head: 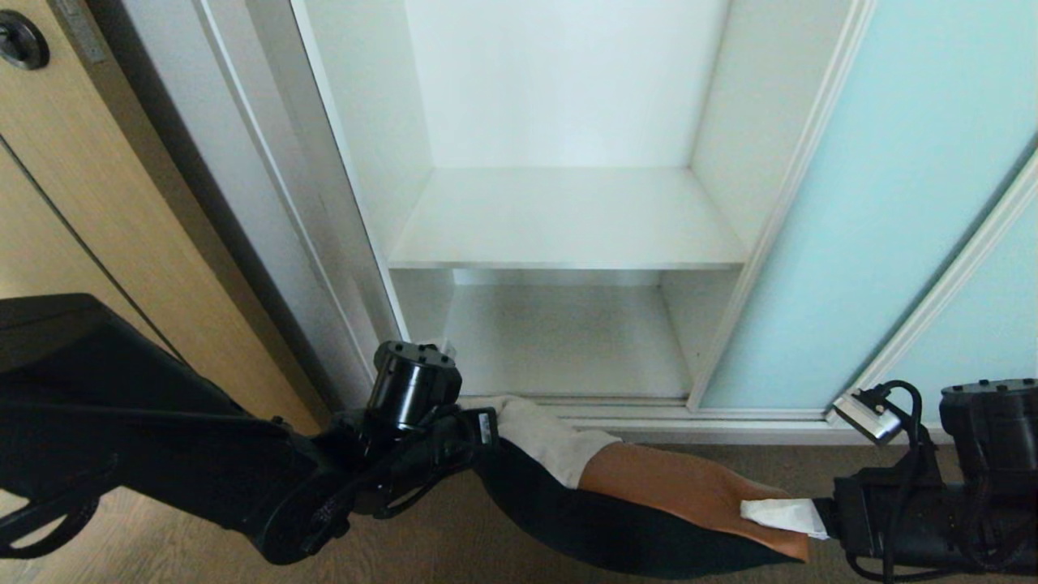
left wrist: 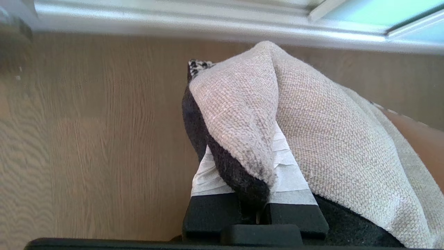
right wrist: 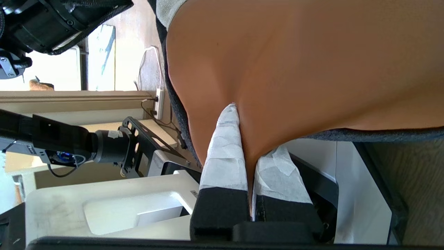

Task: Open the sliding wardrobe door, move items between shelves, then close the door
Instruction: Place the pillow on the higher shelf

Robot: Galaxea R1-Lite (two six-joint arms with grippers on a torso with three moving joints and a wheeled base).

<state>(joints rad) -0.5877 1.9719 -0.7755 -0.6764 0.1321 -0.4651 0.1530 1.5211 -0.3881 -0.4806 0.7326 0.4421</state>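
Below, left gripper (left wrist: 255,194) and right gripper (right wrist: 251,173) clamp clothing bundle (head: 649,511) before bare shelves (head: 568,243); wardrobe door (head: 892,203) slid right.

A home bedroom: built-in wardrobe with white shelves (head: 568,219); aqua sliding door (head: 884,203); wooden door (head: 73,203); wood-grain floor (left wrist: 86,139).

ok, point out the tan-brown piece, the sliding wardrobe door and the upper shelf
tan-brown piece (head: 689,487), head view, middle of its top face.
sliding wardrobe door (head: 900,203), head view, frosted aqua glass.
upper shelf (head: 568,215), head view, bare top surface.
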